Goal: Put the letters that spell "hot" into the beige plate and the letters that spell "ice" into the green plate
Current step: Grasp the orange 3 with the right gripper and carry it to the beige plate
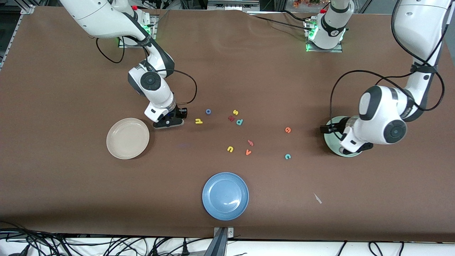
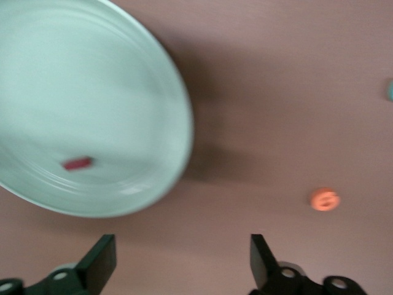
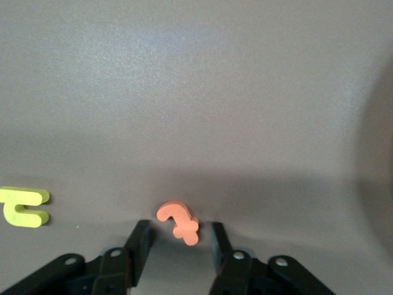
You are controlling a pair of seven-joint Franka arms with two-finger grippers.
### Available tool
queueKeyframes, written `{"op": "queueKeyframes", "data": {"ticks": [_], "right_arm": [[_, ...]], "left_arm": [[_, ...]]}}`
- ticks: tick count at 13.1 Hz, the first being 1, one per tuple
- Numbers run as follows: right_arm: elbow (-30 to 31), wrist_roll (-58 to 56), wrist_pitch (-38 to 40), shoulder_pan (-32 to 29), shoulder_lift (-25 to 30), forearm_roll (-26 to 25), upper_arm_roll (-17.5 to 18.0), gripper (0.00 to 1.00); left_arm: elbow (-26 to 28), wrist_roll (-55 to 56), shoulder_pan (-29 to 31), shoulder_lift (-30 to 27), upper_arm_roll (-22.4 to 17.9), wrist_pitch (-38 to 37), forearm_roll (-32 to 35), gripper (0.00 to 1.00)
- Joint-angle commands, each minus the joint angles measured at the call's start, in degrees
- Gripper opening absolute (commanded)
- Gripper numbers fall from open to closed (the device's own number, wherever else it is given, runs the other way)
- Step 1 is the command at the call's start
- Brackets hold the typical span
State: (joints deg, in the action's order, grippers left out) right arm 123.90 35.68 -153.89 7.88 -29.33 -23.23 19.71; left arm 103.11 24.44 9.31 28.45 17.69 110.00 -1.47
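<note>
While the left claw (image 2: 178, 261) gapes beside the green plate (image 2: 166, 98), the right claw (image 3: 178, 249) brackets the orange "t" (image 3: 178, 221).

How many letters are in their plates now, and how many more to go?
Done: the dark red i lies in the green plate; the left gripper hangs open by its rim. In hand: the right gripper, open, straddles an orange letter, seemingly the t, beside the bare beige plate. Left on the table: yellow h, blue o, orange e, teal c.
</note>
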Motion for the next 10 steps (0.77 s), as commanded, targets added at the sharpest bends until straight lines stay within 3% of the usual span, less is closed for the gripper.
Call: {"op": "queueKeyframes", "data": {"ticks": [1,3,6,10], "right_arm": [[0.4,1.1,-1.1,-0.2,-0.3,-2.3,0.1,0.35],[0.4,0.9,-1.2,-0.2,-0.3,-3.8,0.0,0.30],[0.4,0.7,-1.9,-0.3,-0.3,-4.7,-0.6,0.10],[0.4,-1.1,-1.6,-1.0,1.1,-4.7,-1.0,0.06]], "left_arm": [[-0.1,7.8,-0.5,-0.1,3.4,4.1,-1.4,0.90],[0.7,12.4,-3.7,0.6,3.8,7.4,-1.2,0.89],[1.1,17.3,-6.5,3.1,3.8,12.4,-0.6,0.84],[5.3,18.5,-8.3,3.8,3.6,19.5,-0.5,0.80]]}}
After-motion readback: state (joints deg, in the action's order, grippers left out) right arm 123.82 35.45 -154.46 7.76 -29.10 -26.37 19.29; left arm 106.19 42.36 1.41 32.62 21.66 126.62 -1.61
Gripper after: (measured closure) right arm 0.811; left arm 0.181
